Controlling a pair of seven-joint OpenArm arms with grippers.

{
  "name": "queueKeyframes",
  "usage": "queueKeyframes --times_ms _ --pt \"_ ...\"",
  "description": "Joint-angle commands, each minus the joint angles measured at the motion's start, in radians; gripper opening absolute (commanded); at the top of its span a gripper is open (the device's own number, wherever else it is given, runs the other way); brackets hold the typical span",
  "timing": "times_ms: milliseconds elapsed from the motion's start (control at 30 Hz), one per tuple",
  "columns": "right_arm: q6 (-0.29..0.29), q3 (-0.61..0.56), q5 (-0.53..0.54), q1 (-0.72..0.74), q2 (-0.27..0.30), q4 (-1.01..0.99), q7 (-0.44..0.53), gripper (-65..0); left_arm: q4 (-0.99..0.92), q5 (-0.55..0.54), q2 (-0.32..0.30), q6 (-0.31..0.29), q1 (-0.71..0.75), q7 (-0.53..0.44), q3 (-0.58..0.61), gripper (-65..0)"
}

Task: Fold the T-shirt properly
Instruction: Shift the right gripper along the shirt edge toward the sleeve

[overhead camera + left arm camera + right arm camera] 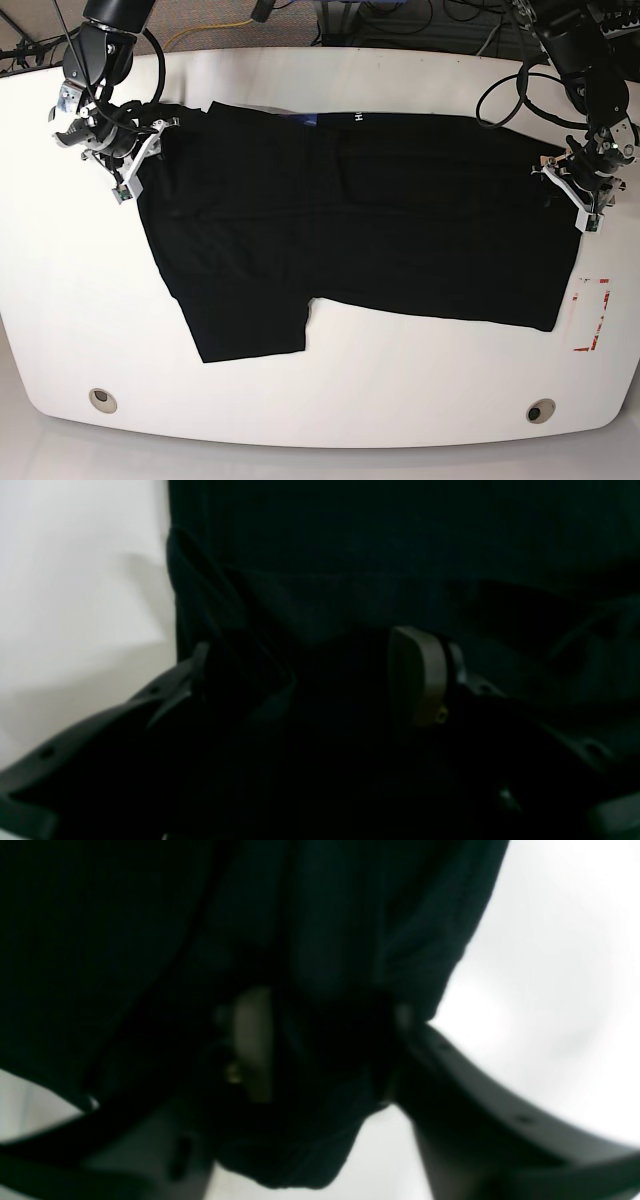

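Note:
The black T-shirt (350, 220) lies spread flat on the white table (320, 400), with a sleeve (250, 325) pointing toward the front edge. My right gripper (128, 158) is at the shirt's left end. In the right wrist view this gripper (327, 1040) has a bunch of black cloth (300, 1120) between its parted fingers. My left gripper (578, 188) is at the shirt's right edge. In the left wrist view its jaws (310, 675) stand apart with the shirt's fabric (400, 555) between them, and a hem fold drapes over one finger.
A red marked corner (597, 315) is on the table at the right. Two round holes (100, 399) (541, 411) sit near the front edge. Cables lie beyond the back edge.

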Motion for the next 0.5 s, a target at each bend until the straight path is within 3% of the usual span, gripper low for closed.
queueKeyframes --times_ms 0,67,133,467 --pt "0.001 0.005 0.010 0.010 0.015 0.018 0.009 -50.4 0.003 0.026 -0.009 0.000 -0.002 0.032 0.002 -25.1" --pt "0.001 0.005 0.010 0.012 0.015 0.019 0.009 -56.0 0.003 0.026 -0.009 0.000 -0.002 0.032 0.002 -25.1" --pt "0.001 0.005 0.010 0.009 0.015 0.019 0.009 -57.1 0.003 0.026 -0.009 0.000 -0.002 0.032 0.002 -25.1" --pt "0.001 0.006 0.011 0.004 0.018 0.041 0.009 -44.4 0.003 0.026 -0.011 0.000 -0.001 0.032 0.002 -25.1"
